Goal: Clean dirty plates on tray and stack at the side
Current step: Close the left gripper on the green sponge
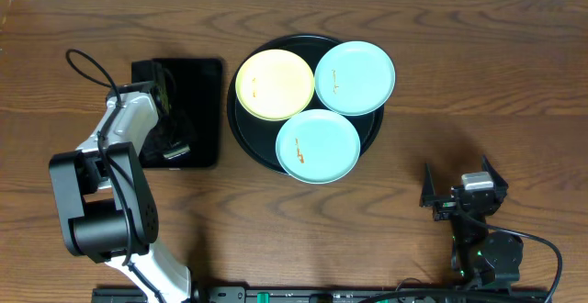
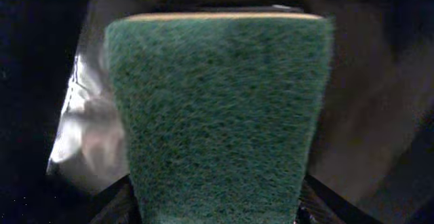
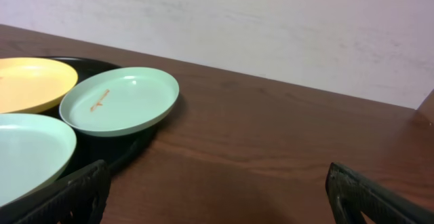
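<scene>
Three plates lie on the round black tray [image 1: 241, 133]: a pale yellow plate [image 1: 275, 84] at the left, a mint-blue plate [image 1: 355, 76] at the right and another mint-blue plate [image 1: 318, 145] in front. All three have small orange-brown smears. My left gripper [image 1: 170, 124] is over the black rectangular tray [image 1: 204, 73], shut on a green scouring sponge [image 2: 217, 108] that fills the left wrist view. My right gripper [image 1: 464, 188] is open and empty, well above the table to the right of the round tray. Its view shows the yellow plate [image 3: 27, 81] and both mint-blue plates [image 3: 122, 100] [image 3: 27, 149].
The black rectangular tray stands just left of the round tray. Bare wooden table [image 1: 478, 83] lies to the right of the round tray and along the front. A pale wall [image 3: 271, 27] is behind the table.
</scene>
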You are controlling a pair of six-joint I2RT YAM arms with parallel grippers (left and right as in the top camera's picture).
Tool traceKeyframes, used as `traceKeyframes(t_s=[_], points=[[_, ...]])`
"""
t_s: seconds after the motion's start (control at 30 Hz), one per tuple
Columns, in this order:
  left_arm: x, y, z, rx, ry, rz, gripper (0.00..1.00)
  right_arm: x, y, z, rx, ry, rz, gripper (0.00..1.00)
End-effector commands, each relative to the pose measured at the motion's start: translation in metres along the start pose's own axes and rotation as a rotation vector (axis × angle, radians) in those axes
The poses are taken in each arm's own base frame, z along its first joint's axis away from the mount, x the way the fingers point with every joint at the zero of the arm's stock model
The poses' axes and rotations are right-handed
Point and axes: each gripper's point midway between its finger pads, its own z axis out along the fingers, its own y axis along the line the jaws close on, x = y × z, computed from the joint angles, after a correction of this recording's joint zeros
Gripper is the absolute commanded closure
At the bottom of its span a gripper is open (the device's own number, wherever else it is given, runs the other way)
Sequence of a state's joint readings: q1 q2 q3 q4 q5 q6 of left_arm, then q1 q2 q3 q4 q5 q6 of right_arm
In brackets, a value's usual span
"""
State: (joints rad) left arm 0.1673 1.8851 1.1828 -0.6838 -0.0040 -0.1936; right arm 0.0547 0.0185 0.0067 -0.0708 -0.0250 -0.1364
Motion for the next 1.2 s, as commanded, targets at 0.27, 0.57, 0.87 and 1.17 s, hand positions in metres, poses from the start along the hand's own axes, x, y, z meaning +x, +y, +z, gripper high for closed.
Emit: traceKeyframes(t_s=[0.27, 0.57, 0.87, 1.17], points=[[-0.0127, -0.0018, -0.0002, 0.003, -0.045, -0.002, 0.34, 0.0013, -0.006, -0.0003, 0.027, 0.004, -0.005, 0.01], [-0.0134, -0.0021, -0.0002, 0.004, -0.048, -0.002, 0.34, 0.0013, -0.006, -0.0003, 0.027, 0.004, -0.005, 0.01], [-0.012, -0.0018, 0.0006, 0.003, -0.045, -0.002, 0.41, 0.0013, -0.006, -0.0003, 0.027, 0.004, -0.005, 0.01], [-0.0157, -0.0027, 0.0004, 0.007, -0.06, -0.003, 0.44, 0.0013, -0.006, -0.0003, 0.027, 0.004, -0.005, 0.01]])
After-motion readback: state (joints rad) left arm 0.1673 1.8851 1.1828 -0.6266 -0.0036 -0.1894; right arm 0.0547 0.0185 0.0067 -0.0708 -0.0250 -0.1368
